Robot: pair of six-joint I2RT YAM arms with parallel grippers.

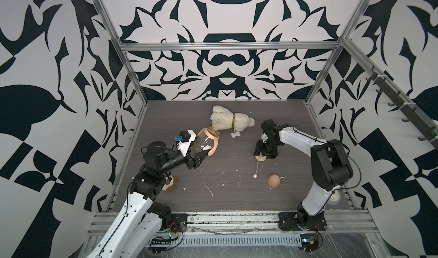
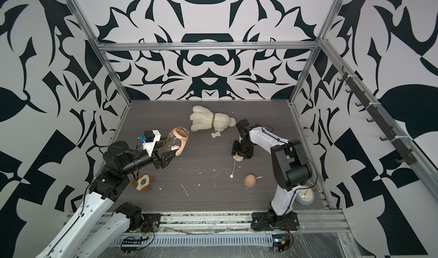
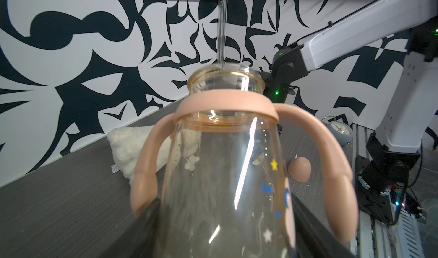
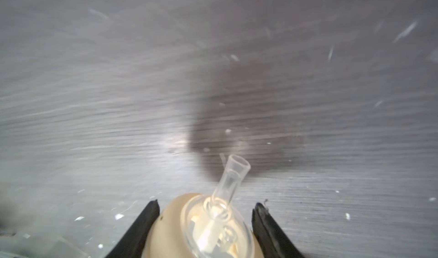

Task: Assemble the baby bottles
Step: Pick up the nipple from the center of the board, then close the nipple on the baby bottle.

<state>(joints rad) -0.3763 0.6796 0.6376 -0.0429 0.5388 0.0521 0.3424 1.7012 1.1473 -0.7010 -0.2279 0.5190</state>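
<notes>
While the left gripper (image 1: 201,155) clamps the tilted amber bottle (image 1: 202,142) by its base, pink handled ring (image 1: 211,148) round its neck, the right gripper (image 4: 206,203) pinches the cream nipple collar (image 4: 169,221)

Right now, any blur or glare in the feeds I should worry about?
Right wrist view: table streaked with motion blur, dark shadow across it, nipple collar and clear tube sharp. Left wrist view: bright glare streak down the bottle, pink handles near the lens soft. Both top views: crisp.

Left claw (image 1: 200,155) clamped, raised, tilted; right claw (image 1: 262,157) pointing down, gripping.
</notes>
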